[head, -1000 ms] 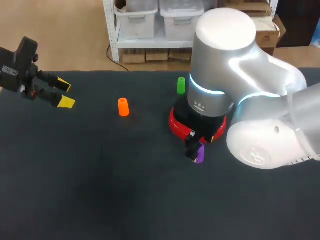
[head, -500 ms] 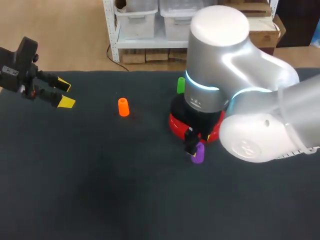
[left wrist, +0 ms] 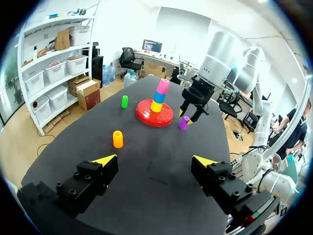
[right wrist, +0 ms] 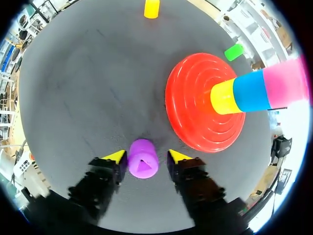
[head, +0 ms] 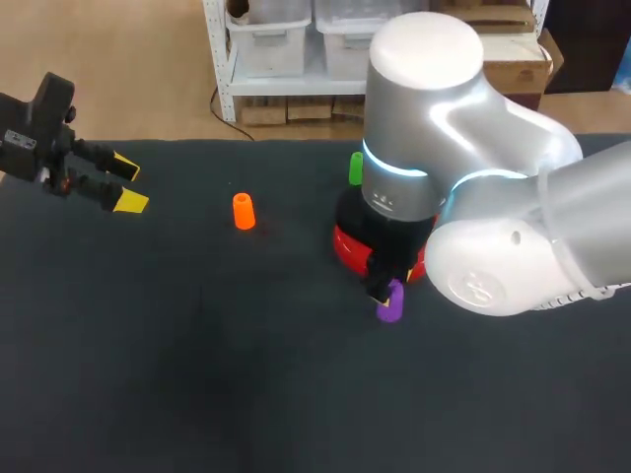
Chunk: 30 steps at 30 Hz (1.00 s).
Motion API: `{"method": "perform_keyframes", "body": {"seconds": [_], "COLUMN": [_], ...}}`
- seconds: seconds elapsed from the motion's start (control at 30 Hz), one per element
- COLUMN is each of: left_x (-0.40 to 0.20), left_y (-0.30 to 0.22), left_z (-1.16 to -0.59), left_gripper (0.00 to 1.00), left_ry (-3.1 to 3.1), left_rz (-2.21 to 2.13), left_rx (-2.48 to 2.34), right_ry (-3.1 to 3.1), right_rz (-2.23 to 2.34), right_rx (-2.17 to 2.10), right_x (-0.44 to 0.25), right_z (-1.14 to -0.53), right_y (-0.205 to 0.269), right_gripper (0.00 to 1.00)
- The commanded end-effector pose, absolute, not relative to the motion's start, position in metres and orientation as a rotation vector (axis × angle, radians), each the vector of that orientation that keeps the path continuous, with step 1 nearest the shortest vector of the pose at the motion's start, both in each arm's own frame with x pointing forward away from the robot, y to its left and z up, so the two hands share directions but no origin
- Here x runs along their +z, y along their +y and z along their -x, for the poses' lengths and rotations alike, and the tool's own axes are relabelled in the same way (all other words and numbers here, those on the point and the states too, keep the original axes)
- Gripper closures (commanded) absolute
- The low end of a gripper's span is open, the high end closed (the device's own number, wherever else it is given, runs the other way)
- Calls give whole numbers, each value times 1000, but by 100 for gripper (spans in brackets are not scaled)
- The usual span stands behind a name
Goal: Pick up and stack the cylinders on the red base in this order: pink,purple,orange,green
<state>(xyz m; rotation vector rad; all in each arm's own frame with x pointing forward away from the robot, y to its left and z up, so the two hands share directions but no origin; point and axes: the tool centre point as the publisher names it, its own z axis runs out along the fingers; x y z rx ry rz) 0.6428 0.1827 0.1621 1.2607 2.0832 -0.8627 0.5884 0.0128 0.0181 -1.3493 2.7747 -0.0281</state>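
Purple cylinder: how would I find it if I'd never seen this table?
Find the big red base with the yellow, blue and pink stack. Beside it on the dark table, the purple cylinder stands upright between the open yellow-tipped fingers of the right gripper. It is the only purple piece; the orange cylinder and green cylinder stand alone.

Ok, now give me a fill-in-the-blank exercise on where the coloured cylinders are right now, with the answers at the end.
1. The cylinder between the open fingers of the right gripper is ____.
2. The top piece of the stack on the red base is ____.
3. The loose cylinder nearest the left gripper is ____.
Missing words: purple; pink; orange.
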Motion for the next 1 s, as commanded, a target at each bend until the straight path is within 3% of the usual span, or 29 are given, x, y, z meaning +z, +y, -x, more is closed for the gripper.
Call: {"method": "perform_keyframes", "body": {"seconds": [0.03, 0.53, 1.0], "left_x": [161, 161, 161], "left_y": [183, 183, 183], "left_z": [-643, -643, -643], "left_gripper": [0, 0, 0], "left_ry": [2080, 2080, 2080], "left_rz": [-1261, -1261, -1261], "left_rx": [-863, -863, -863], "right_ry": [2771, 2498, 2568], "right_rz": [1323, 1125, 1188], "right_rx": [-40, -257, -160], "right_x": [22, 201, 214], "right_z": [-590, -638, -699], "right_y": [12, -15, -28], "right_gripper": [100, 100, 100]}}
